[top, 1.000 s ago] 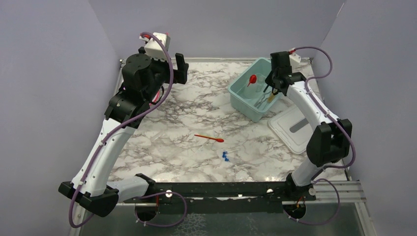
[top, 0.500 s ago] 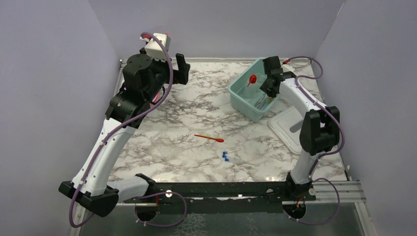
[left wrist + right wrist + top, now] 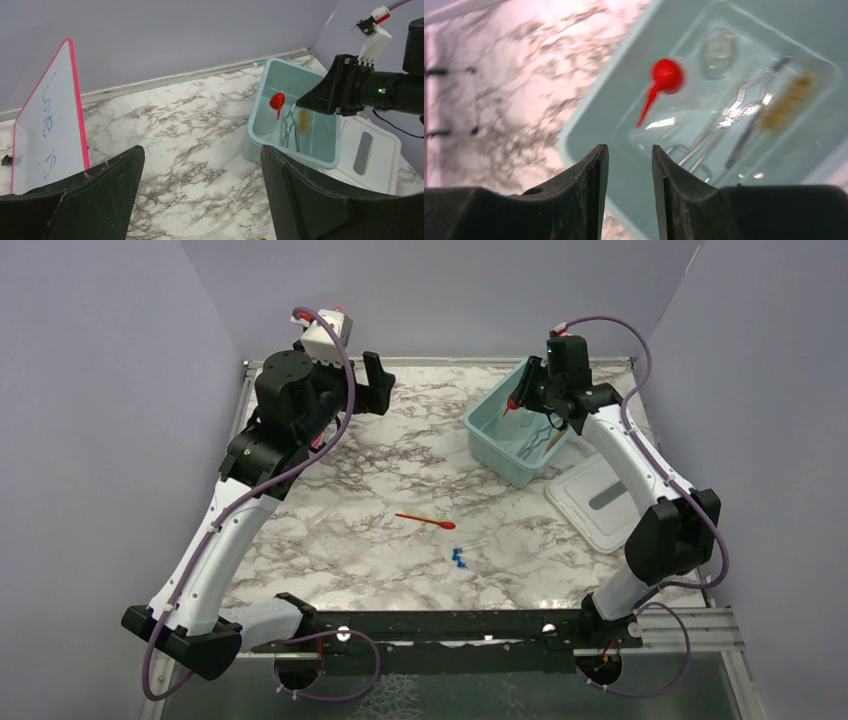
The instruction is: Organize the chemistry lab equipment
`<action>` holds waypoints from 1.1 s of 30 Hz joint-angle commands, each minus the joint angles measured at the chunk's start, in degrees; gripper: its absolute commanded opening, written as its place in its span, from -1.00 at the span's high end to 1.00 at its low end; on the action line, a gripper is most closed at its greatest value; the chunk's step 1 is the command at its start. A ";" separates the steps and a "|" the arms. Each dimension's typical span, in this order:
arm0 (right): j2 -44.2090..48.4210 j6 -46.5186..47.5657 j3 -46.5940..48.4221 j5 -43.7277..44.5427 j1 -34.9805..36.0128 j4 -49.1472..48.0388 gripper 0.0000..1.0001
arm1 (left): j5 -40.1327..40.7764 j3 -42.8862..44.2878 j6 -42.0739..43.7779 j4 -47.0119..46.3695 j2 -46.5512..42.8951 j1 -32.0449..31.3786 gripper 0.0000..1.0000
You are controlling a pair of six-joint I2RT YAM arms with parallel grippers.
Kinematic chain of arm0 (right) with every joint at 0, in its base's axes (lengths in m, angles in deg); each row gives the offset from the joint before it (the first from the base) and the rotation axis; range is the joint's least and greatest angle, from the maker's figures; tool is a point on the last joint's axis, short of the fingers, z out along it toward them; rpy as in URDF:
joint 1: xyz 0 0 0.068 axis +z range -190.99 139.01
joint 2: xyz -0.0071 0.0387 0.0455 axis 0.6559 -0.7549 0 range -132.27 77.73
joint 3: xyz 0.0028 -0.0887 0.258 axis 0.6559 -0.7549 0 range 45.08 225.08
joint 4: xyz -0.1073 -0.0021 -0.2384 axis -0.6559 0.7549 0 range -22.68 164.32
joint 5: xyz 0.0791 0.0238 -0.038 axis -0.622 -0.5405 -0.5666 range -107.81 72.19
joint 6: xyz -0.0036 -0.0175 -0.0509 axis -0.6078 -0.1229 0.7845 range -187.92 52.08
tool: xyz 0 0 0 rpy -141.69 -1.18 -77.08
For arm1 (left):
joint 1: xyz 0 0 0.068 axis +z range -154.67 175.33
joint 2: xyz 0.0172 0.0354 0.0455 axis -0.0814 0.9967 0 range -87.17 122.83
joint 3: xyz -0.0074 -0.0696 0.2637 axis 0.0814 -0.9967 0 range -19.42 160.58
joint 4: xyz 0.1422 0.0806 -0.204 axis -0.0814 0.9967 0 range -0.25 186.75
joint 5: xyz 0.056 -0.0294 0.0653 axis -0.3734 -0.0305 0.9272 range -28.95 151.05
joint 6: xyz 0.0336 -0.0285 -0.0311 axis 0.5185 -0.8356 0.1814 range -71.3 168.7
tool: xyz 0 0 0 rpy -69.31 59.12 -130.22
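Note:
The red funnel, small clear glass vessel, metal tongs and tan-bristled brush lie inside the pale teal tub. My right gripper hovers over the tub's far left corner, its jaws a little apart and empty. The thin red-orange spatula and the blue-capped tubes lie on the marble mid-table. My left gripper is wide open and empty, raised at the back left. From there I see the funnel and brush in the tub.
The white lid lies right of the tub, near the table's right edge. The pink-edged whiteboard leans at the back left, beside my left arm. Purple walls close in the back and both sides.
My right gripper has risen out of the tub and turned toward its far left corner. My left gripper has shifted slightly right. The items have not moved.

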 commanded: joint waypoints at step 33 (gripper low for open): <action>-22.59 35.53 -1.85 -10.50 34.80 4.07 0.04 | 5.96 -3.42 -2.46 -5.39 -3.63 0.00 -0.77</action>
